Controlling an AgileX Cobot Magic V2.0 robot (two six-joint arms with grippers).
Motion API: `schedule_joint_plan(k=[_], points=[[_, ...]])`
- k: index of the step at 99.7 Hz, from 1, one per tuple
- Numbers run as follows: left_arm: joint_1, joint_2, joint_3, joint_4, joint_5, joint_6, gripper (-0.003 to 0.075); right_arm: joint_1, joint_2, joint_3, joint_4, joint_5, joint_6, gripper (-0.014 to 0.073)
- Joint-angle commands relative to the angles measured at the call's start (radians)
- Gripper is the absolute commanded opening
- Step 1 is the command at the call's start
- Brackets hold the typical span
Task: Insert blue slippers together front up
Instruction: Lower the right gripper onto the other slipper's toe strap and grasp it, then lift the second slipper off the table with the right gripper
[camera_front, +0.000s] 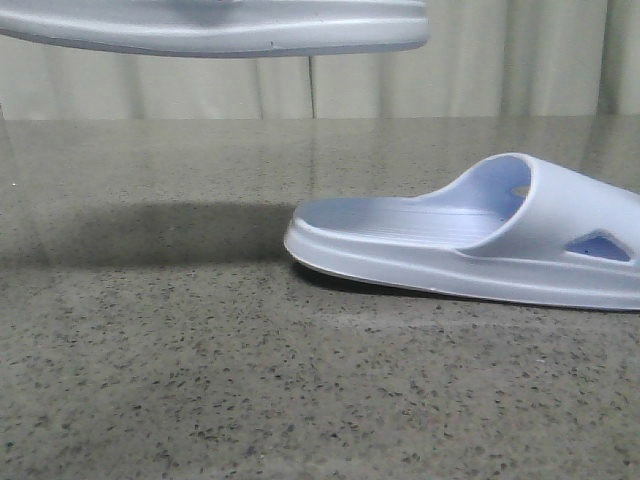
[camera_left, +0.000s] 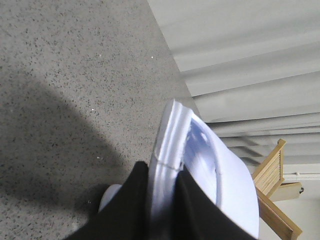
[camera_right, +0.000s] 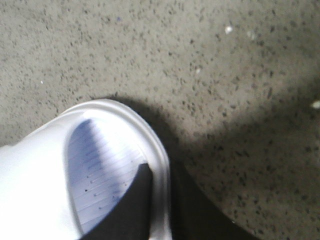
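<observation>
The speckled table lies under both slippers. One blue slipper rests on it at my right, my right gripper clamped over its toe-end rim. My left gripper grips the other slipper, raised high above the table. Nesting them together remains, I judge.

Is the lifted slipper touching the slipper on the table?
Apart. The front view shows the lifted slipper high above the slipper on the table, with open background between them.
</observation>
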Motion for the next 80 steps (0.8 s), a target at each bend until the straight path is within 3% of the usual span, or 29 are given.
schedule_joint_plan(k=[1, 21, 53, 63, 80], points=[[-0.009, -0.012, -0.027, -0.046, 0.008, 0.001, 0.0028, -0.001, -0.002, -0.024, 0.007, -0.094, -0.014, -0.0107], [-0.009, -0.012, -0.027, -0.046, 0.008, 0.001, 0.0028, -0.001, -0.041, -0.024, 0.014, -0.255, -0.014, -0.0107], [-0.009, -0.012, -0.027, -0.046, 0.008, 0.001, 0.0027, -0.001, -0.255, -0.025, 0.016, -0.583, -0.014, -0.0107], [-0.009, -0.012, -0.027, -0.046, 0.006, 0.001, 0.0027, -0.001, -0.314, -0.057, 0.016, -0.526, -0.014, -0.0107], [-0.009, -0.012, -0.027, -0.035, 0.004, 0.001, 0.0027, -0.001, -0.357, -0.179, 0.016, -0.242, -0.014, -0.0107]])
